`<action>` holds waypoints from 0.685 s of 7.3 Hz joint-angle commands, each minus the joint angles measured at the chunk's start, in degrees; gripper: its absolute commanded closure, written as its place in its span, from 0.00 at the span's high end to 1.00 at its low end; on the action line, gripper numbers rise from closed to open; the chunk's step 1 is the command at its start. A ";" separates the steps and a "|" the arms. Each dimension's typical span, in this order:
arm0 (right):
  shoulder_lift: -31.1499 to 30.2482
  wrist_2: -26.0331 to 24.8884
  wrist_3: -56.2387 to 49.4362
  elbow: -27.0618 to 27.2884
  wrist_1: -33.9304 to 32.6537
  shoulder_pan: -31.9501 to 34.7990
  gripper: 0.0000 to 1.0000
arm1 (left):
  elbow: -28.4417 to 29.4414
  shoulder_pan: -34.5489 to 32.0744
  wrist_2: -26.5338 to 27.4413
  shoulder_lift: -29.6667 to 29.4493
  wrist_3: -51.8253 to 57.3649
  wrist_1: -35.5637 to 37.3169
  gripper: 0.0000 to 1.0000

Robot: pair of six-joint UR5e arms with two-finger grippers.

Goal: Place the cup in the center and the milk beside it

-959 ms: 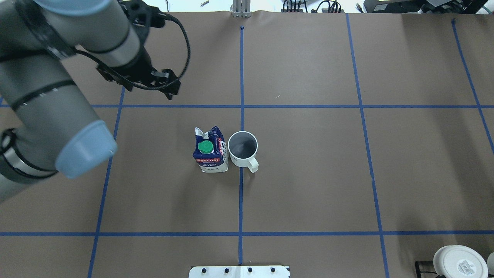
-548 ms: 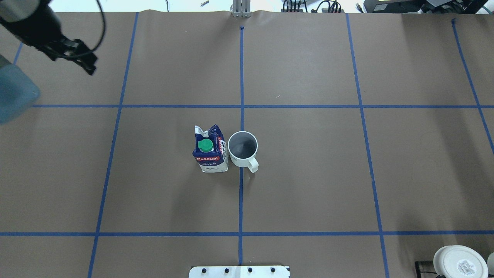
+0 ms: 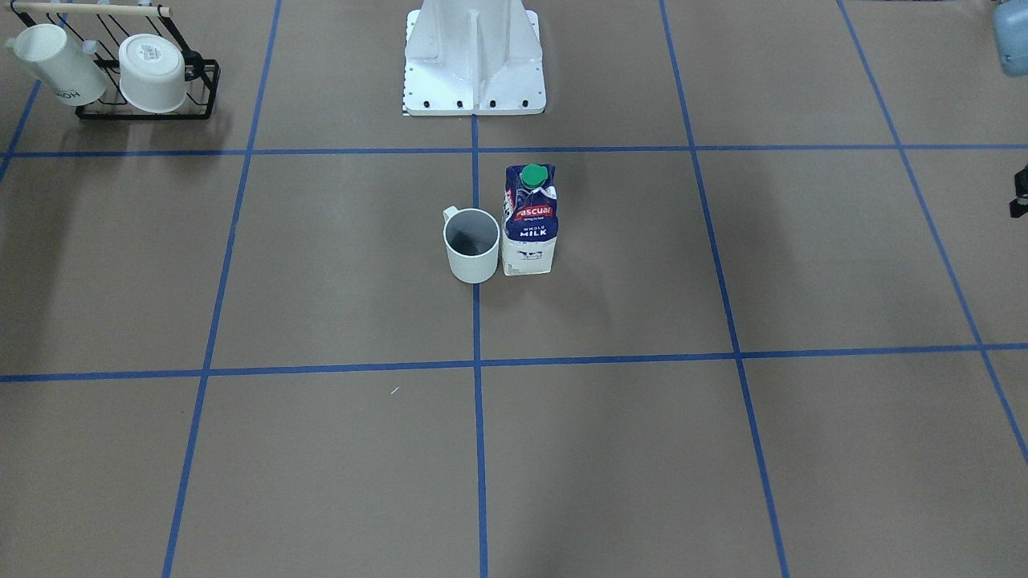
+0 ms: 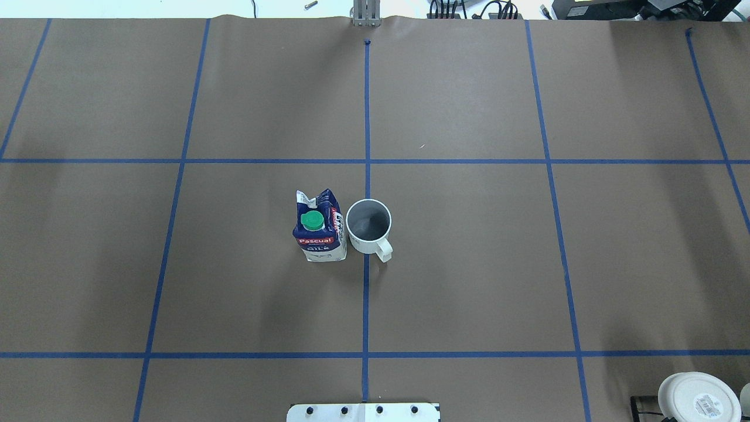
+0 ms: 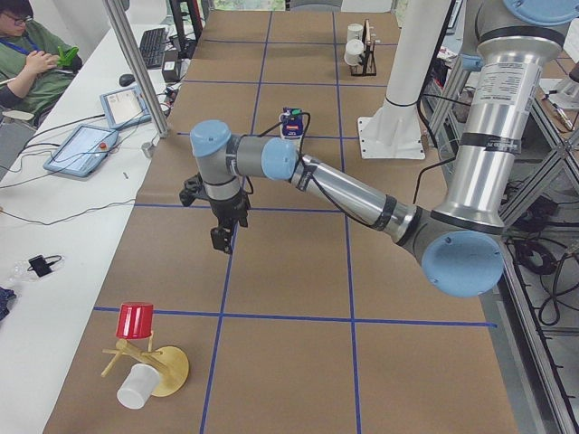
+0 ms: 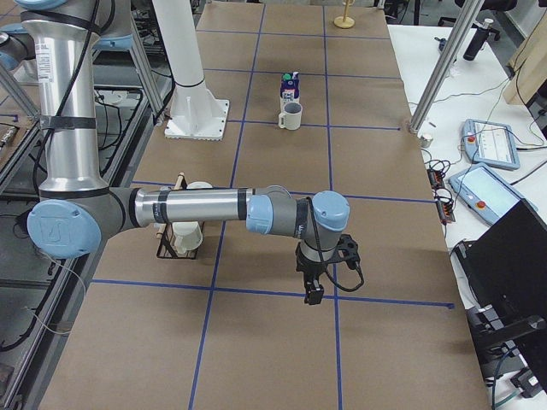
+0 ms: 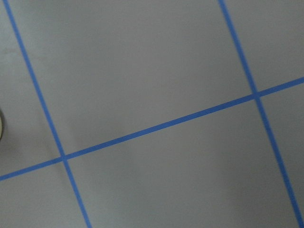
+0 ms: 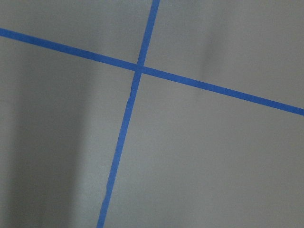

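Left arm has withdrawn from the overhead view. Milk point(image 4: 318, 228) stands upright at the center point(image 4: 366, 281), seemingly touching the cup point(image 4: 368, 225) on its right. Only side views show left gripper point(image 5: 223, 237) and right gripper point(image 6: 314, 290); both are empty.

Upright milk point(image 4: 319, 228) stands just beside the cup point(image 4: 368, 226), centre point(image 4: 367, 281).

The silver-grey left robot arm with pale blue joint caps point(image 5: 344, 190) has left the overhead view. A second ago it reached over the left half of the brown paper-covered bench point(image 4: 469, 264), and half a second ago its black two-finger end effector point(image 5: 223, 242) showed at the far left corner. That end effector now hangs nearer the bench's left end.
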 commanded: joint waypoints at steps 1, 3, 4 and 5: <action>-1.10 0.00 -0.03 0.11 0.01 0.00 1.00 | 1.86 -4.37 -0.18 10.01 2.99 -7.97 0.99; -1.11 1.22 0.15 0.11 -0.08 0.09 1.00 | 4.68 -7.55 -0.27 10.22 2.82 -10.19 0.99; -1.19 2.27 0.15 0.02 -0.08 0.09 1.00 | 4.86 -7.55 -3.23 10.31 2.55 -10.28 0.99; -1.54 3.07 0.15 0.02 -0.08 0.09 1.00 | 5.03 -7.55 -7.00 12.22 2.29 -12.19 0.99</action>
